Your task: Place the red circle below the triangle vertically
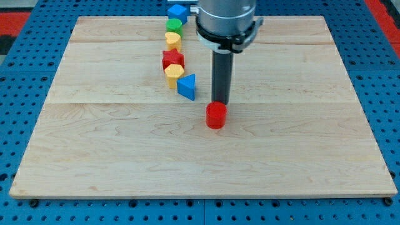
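Observation:
The red circle (216,115) is a short red cylinder on the wooden board (200,156), near the middle. The blue triangle (187,86) stands just up and to the left of it, a small gap apart. My tip (221,102) is at the end of the dark rod, right behind the red circle at its top edge, touching or nearly touching it. The tip is to the right of the blue triangle.
A column of blocks runs up from the triangle: a yellow block (174,75), a red star-like block (172,60), a yellow block (173,41), a green block (174,26) and a blue block (178,10) at the board's top edge.

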Controlling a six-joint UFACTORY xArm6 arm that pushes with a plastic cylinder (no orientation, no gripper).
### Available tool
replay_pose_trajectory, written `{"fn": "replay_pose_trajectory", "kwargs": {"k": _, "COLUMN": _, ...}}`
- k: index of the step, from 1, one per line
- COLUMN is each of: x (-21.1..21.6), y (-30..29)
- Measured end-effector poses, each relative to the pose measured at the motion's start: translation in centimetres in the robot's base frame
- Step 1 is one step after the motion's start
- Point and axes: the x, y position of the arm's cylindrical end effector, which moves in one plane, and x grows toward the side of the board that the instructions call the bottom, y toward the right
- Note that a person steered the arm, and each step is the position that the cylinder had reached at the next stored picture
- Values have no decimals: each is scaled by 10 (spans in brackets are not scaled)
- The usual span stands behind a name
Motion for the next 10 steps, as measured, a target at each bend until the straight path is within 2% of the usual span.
{"fn": "replay_pose_trajectory", "kwargs": {"k": 1, "x": 24, "y": 22}}
{"fn": "replay_pose_trajectory", "kwargs": {"k": 2, "x": 43, "y": 17}}
{"fn": "replay_pose_trajectory", "kwargs": {"k": 3, "x": 48, "y": -26}}
{"fn": "replay_pose_trajectory", "kwargs": {"k": 4, "x": 34, "y": -34}}
{"fn": "replay_pose_trajectory", "kwargs": {"k": 7, "x": 29, "y": -133}}
{"fn": "replay_pose_trajectory", "kwargs": {"k": 8, "x": 37, "y": -149}}
{"fn": "replay_pose_trajectory", "kwargs": {"k": 9, "x": 69, "y": -131}}
{"fn": "replay_pose_trajectory", "kwargs": {"k": 10, "x": 74, "y": -106}}
